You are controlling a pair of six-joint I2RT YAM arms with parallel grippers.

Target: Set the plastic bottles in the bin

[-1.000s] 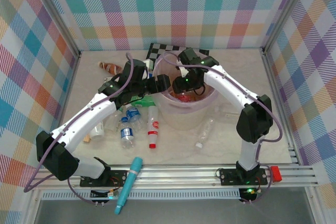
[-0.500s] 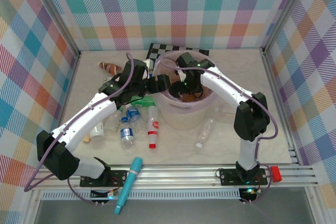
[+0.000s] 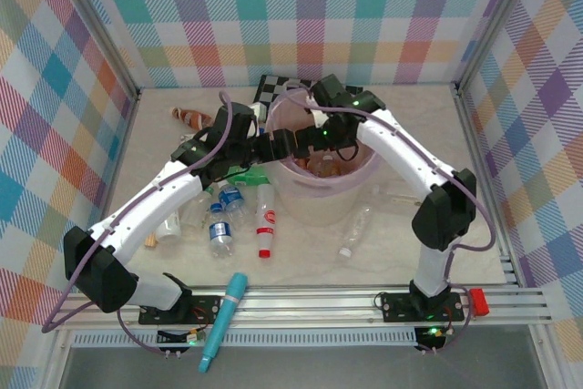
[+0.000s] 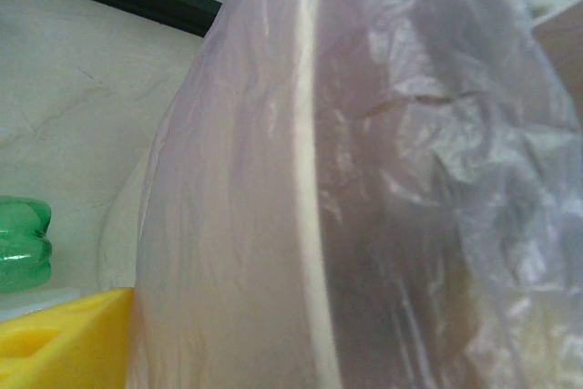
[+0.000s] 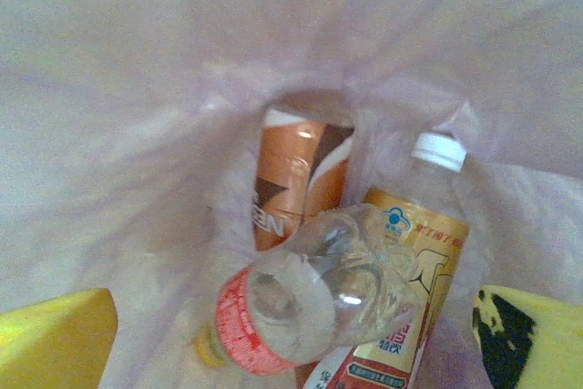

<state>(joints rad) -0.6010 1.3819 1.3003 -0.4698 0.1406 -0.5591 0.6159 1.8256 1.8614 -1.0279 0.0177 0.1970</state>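
Note:
The pale-pink bin [image 3: 321, 196] stands mid-table. My right gripper [image 3: 316, 139] hangs open over its mouth, yellow fingers [image 5: 53, 339] wide apart above the pink liner [image 5: 127, 134]. At the bottom lie a clear red-labelled bottle [image 5: 301, 307], an orange-brown one [image 5: 293, 179] and a yellow-labelled, white-capped one [image 5: 414, 266]. My left gripper [image 3: 284, 146] is at the bin's left rim [image 4: 308, 225]; one yellow finger [image 4: 55, 343] shows outside the wall, close beside it. Left of the bin lie a red-labelled bottle [image 3: 265, 225], blue-labelled ones [image 3: 219, 234], and a green one [image 4: 20, 243].
A clear bottle [image 3: 355, 232] lies right of the bin and a brown one [image 3: 189, 117] at the back left. The checkerboard [image 3: 273, 88] lies behind the bin. A teal tube [image 3: 223, 321] rests on the front rail. Plaid walls close in three sides.
The right gripper dipped lower into the bin, then rose. The left arm and the bottles on the table stayed put.

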